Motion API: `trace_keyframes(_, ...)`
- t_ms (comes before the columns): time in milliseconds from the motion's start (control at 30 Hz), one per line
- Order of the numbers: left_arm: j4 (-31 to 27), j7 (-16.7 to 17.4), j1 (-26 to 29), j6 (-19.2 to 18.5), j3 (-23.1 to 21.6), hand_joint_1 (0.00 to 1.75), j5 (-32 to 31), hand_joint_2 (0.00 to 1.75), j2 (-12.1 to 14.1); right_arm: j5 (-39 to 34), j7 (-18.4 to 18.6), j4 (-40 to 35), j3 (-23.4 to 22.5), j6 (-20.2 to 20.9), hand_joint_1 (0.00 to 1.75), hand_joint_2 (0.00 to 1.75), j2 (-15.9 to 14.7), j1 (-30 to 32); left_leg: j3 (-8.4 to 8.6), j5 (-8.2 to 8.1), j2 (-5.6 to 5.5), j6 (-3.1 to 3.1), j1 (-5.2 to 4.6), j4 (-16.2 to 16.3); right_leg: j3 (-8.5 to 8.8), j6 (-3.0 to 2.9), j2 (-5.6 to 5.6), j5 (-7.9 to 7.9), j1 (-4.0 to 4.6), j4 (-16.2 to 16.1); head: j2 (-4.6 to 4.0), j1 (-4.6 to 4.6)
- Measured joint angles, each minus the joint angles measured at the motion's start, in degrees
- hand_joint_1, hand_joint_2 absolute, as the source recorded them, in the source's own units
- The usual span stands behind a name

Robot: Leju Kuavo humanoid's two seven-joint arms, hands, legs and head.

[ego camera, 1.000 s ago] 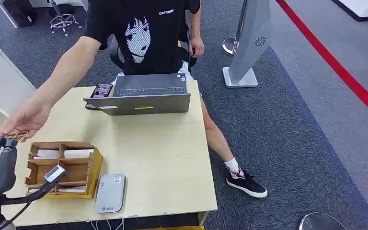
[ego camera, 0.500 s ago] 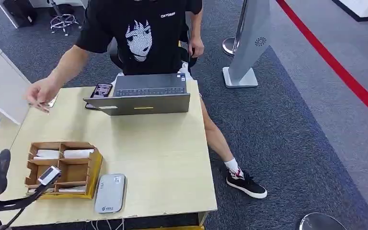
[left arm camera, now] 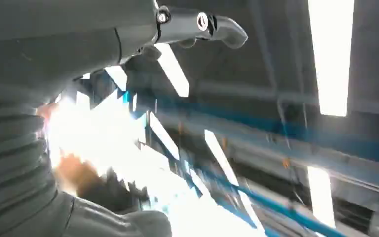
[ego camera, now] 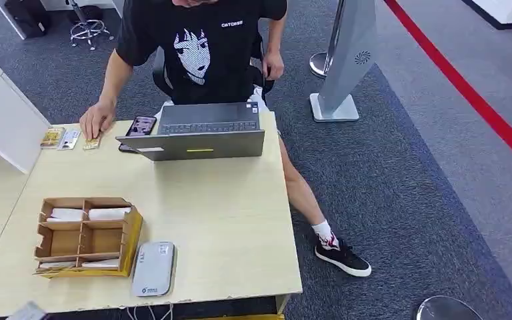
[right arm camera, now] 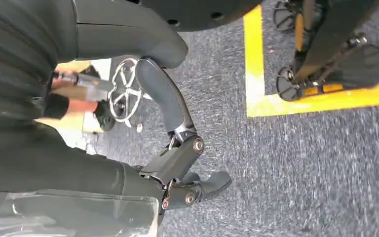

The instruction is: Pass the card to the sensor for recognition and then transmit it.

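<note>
Now: three cards at the desk's far-left edge, under a person's hand

Count: three cards [ego camera: 69, 139] in a short row near the far-left corner of the desk [ego camera: 227, 220]; one laptop [ego camera: 200, 135]; one phone [ego camera: 140, 126] just left of the laptop; one wooden tray [ego camera: 131, 241]; one grey sensor [ego camera: 153, 268].

Person's hand [ego camera: 97, 120] rests on the rightmost card of the row. The person sits behind the desk's far edge.

Edges and room: tray sits near the front-left corner, sensor just beside its right side, close to the front edge. Wide bare desk surface between tray and laptop, and across the right half in front of the laptop. White cabinet [ego camera: 0, 117] stands off the left edge.

Tray: six compartments in a grid, three rows of two. White pieces lie in the two far ones; middle-left one looks bare; middle-right one is hard to read. Flat pieces also lie in the two near ones.

Left hand [left arm camera: 128, 29]: wrist view looks up at ceiling lights, one finger extended, nothing seen in it; how far open I cannot tell.

Right hand [right arm camera: 177, 148]: hangs over grey carpet, fingers loosely curled and apart, holding nothing.
</note>
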Motion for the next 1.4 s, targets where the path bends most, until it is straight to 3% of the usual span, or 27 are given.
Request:
trace_keyframes(67,0.0,-6.0,1.7,-7.2,5.3,0.00,12.2,1.75,-3.6,-0.7,0.5,0.0,-0.8,-0.9,0.00,1.75,0.3,-0.1,0.02,0.00,0.00,0.00,0.01,0.0,-0.01,0.01,0.00,-0.01,0.01,0.0,-0.02,0.02)
trace_keyframes(133,1.1,-7.7,2.4,-12.9,11.0,0.00,20.2,1.75,-5.8,-1.2,1.0,0.0,-1.6,-1.6,0.00,1.75,0.6,-0.1,0.02,0.00,0.00,0.00,0.00,0.0,-0.01,0.01,-0.01,-0.01,0.00,0.0,-0.02,0.04)
trace_keyframes(300,6.1,-7.7,2.8,-20.4,20.7,0.00,30.4,1.75,-8.7,-1.9,1.1,0.0,-2.8,-2.1,0.00,1.75,1.0,-0.2,0.04,0.01,0.00,0.00,0.01,0.0,0.02,0.01,-0.01,-0.01,0.01,0.0,-0.02,0.02)
trace_keyframes(400,8.9,-8.2,2.8,-22.5,24.6,0.00,32.4,1.75,-9.7,-1.9,1.2,0.0,-3.1,-2.4,0.00,1.75,1.1,-0.3,0.05,0.01,-0.01,0.00,0.00,0.0,0.02,0.01,-0.02,-0.01,-0.01,0.0,0.00,0.04)
trace_keyframes(433,10.1,-7.8,2.8,-25.7,25.6,0.00,34.5,1.75,-9.9,-2.2,1.2,0.0,-3.3,-2.4,0.00,1.75,1.2,-0.3,0.04,0.01,-0.01,0.00,-0.01,0.0,0.01,0.01,-0.02,-0.01,-0.01,0.0,0.00,0.04)
trace_keyframes(500,14.5,-7.9,1.8,-37.0,27.9,0.00,39.7,1.75,-10.1,-2.8,1.0,0.0,-3.8,-2.3,0.00,1.75,1.4,-0.4,0.04,0.01,-0.04,0.00,-0.03,0.0,0.03,0.02,-0.06,-0.01,-0.03,0.0,0.00,0.04)
trace_keyframes(600,26.2,-10.1,-1.6,-53.7,34.0,0.00,37.7,1.75,-10.3,-2.9,0.4,0.0,-4.2,-2.1,0.00,1.75,1.7,-0.5,0.08,0.00,-0.01,0.00,-0.03,0.0,0.07,0.02,-0.02,-0.01,-0.05,0.0,-0.02,0.11)
trace_keyframes(633,31.2,-10.4,-3.1,-57.9,37.1,0.00,36.3,1.75,-9.9,-2.9,0.4,0.0,-4.3,-1.8,0.00,1.75,1.8,-0.5,0.12,0.00,0.07,0.00,-0.04,0.0,0.06,0.02,0.07,0.00,-0.05,0.0,-0.02,0.07)
trace_keyframes(700,41.3,-11.0,-6.5,-62.5,43.0,0.00,35.0,1.75,-8.9,-2.8,0.1,0.0,-4.4,-1.6,0.00,1.75,1.9,-0.4,0.13,0.01,0.09,0.00,-0.03,0.0,0.06,0.01,0.07,-0.01,-0.04,0.0,0.00,0.00)
trace_keyframes(767,50.0,-11.3,-8.6,-64.0,48.3,0.00,34.5,1.75,-8.1,-2.8,-0.1,0.0,-4.4,-1.5,0.00,1.75,1.9,-0.5,0.13,0.01,0.09,-0.01,0.01,0.0,0.04,0.01,0.07,-0.01,0.00,0.0,-0.02,0.00)
trace_keyframes(867,57.3,-11.6,-10.6,-64.5,52.1,0.00,34.4,1.75,-7.4,-2.8,-0.1,0.0,-4.4,-1.5,0.00,1.75,1.9,-0.5,0.08,0.01,-0.03,0.00,-0.01,0.0,0.06,0.02,-0.03,-0.01,-0.02,0.0,-0.02,0.13)
trace_keyframes(1133,66.3,-11.3,-13.2,-65.1,56.6,0.00,34.6,1.75,-6.1,-2.7,-0.1,0.0,-4.4,-1.5,0.00,1.75,1.9,-0.5,0.07,0.01,-0.03,0.01,-0.04,0.0,0.06,0.02,-0.05,-0.01,-0.05,0.0,0.00,0.11)
trace_keyframes(1233,73.4,-9.6,-15.0,-66.5,60.0,0.00,36.4,1.75,-4.3,-2.2,-0.2,0.0,-4.4,-1.4,0.00,1.75,1.9,-0.5,0.09,0.00,-0.04,0.00,-0.03,0.0,0.07,0.02,-0.04,-0.01,-0.04,0.0,-0.02,0.09)
trace_keyframes(1400,89.3,-11.0,-17.3,-60.6,65.6,0.00,35.8,1.75,0.1,-1.7,1.0,0.0,-4.4,-1.2,0.00,1.75,1.9,-0.5,0.09,0.02,-0.03,-0.01,0.00,0.0,0.04,0.02,-0.04,-0.01,-0.01,0.0,-0.02,0.00)
